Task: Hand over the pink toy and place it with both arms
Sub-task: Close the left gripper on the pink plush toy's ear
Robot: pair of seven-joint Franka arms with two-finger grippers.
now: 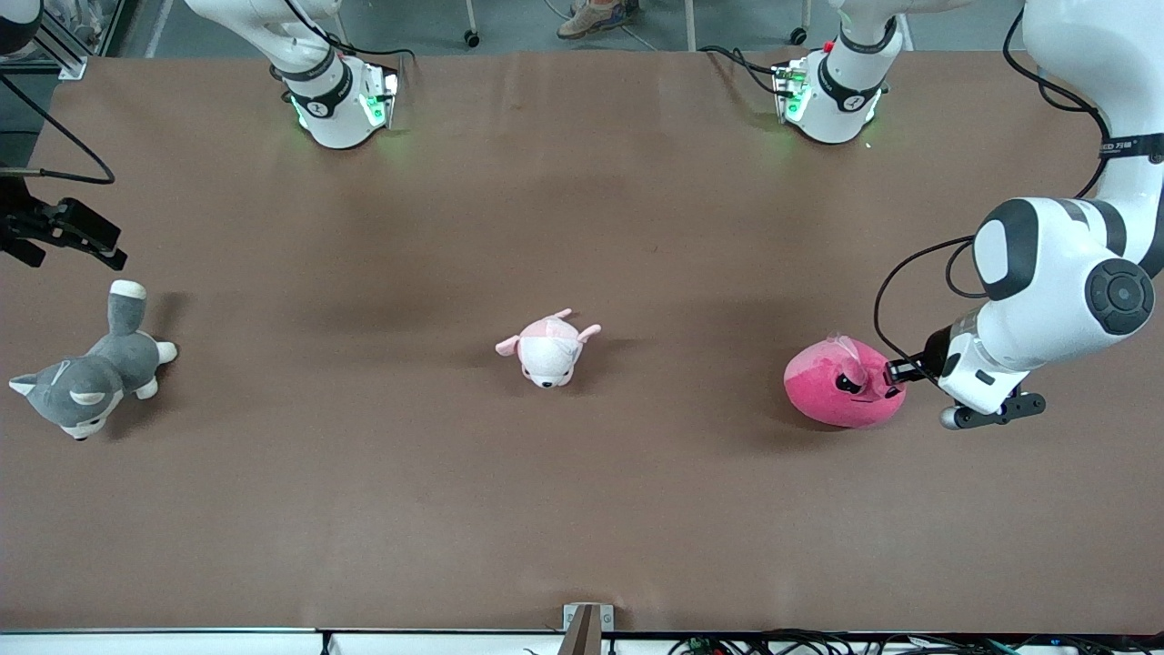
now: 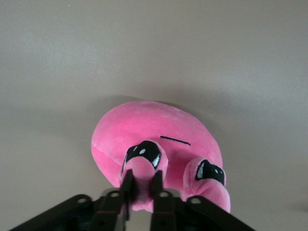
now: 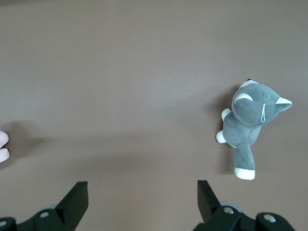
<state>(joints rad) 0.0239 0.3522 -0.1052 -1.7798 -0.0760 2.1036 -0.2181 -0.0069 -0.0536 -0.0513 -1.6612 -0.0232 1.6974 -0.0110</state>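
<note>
On the surface: three plush toys in a loose row, all well apart, with bare brown room around each.
Pink toy: one, toward the left arm's end, resting on the surface, clear of every edge.
Left gripper: jaws clenched on a fold of the pink toy beside one eye.
Right gripper: jaws spread wide, waiting above the grey-and-white dog near the surface's end edge.
Pale pink plush: one, mid-surface.

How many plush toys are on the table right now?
3: the pink toy toward the left arm's end, pinched by the left gripper; the pale pink-and-white plush mid-table; the grey-and-white dog toward the right arm's end.
</note>
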